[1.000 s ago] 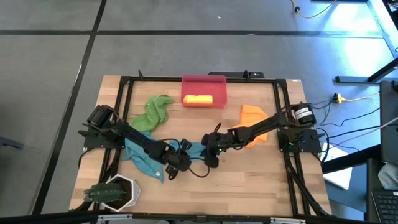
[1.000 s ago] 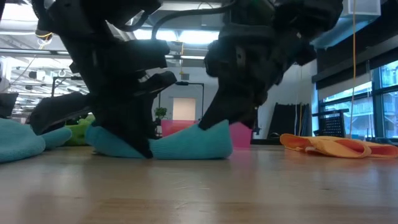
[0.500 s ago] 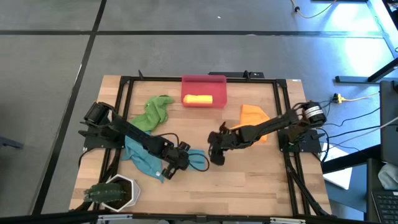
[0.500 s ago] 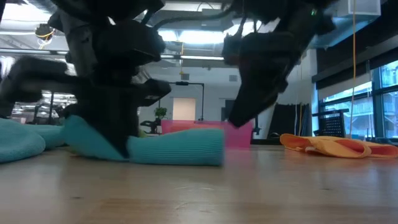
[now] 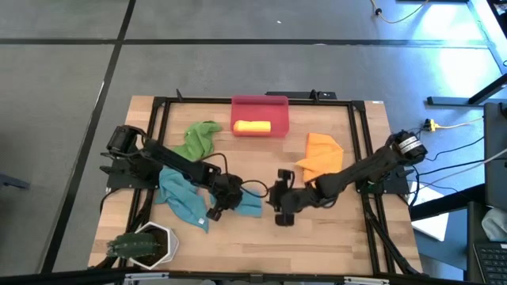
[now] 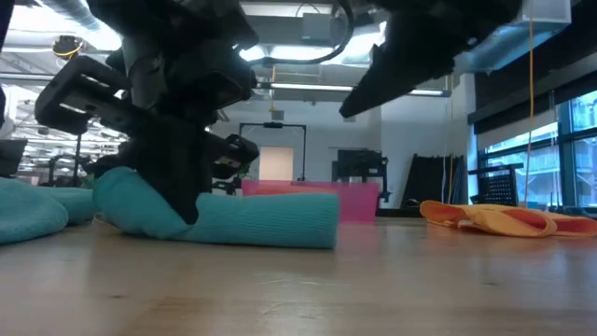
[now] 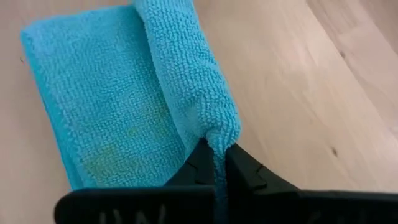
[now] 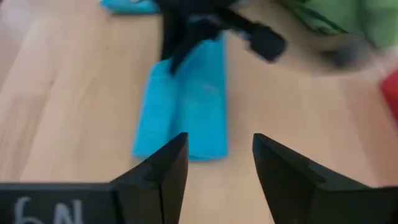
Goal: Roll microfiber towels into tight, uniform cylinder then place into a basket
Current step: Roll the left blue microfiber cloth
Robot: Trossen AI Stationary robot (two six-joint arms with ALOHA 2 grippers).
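- now your left gripper (image 7: 214, 163) pinches the teal towel (image 5: 247, 202) fold (jaws nearly shut).
- your right gripper (image 8: 217, 163) hangs open, empty, beside it.
- the towel's long axis runs side-to-side.

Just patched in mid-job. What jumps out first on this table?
At table centre, the left gripper is shut on the rolled edge of a folded teal towel, while the right gripper hangs open just beside it, clear of the cloth. A yellow roll already lies in the red basket at the far edge. Green, orange and another teal towel lie loose around it.
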